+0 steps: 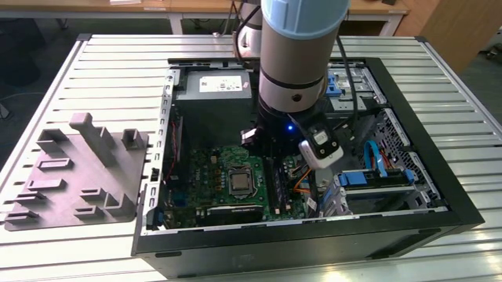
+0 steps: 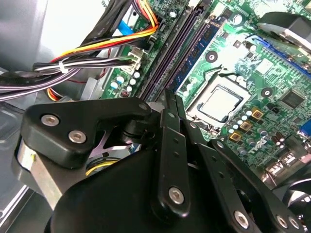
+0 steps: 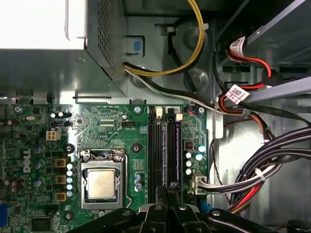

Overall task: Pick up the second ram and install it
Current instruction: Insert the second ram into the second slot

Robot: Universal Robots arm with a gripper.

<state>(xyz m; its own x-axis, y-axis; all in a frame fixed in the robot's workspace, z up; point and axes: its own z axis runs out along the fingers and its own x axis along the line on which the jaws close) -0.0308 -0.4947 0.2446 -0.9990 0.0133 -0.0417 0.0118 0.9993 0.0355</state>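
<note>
1. The tool point(image 2: 173, 94) is clenched: its two fingers point(image 2: 167, 126) lie drawn together. I cannot tell whether anything thin is nipped between them.
2. In the first wrist view the tool point(image 3: 168, 189) has its tips low over the near end of the black slots point(image 3: 152, 145), in line with them.
3. A bluish ram point(image 2: 196, 51) with dark chips stands on edge in the slot bank on the CPU point(image 2: 218, 104) side, just beside the tips. I take this for the task's ram, but cannot rule out that it is the other stick.
4. Handling, as a judgement: light, thin and stiff, yet fragile. It is best pinched across its flat faces near the top edge, mid-length, off the chips and the contact edge. Pressed in skew, it could bind or stress the board.
5. Bundled cables point(image 2: 87, 63) crowd the far side of the slots.
6. The arm point(image 1: 302, 53) reaches down into the open case point(image 1: 439, 194), which lies on the slatted worktop point(image 1: 117, 70).
</note>
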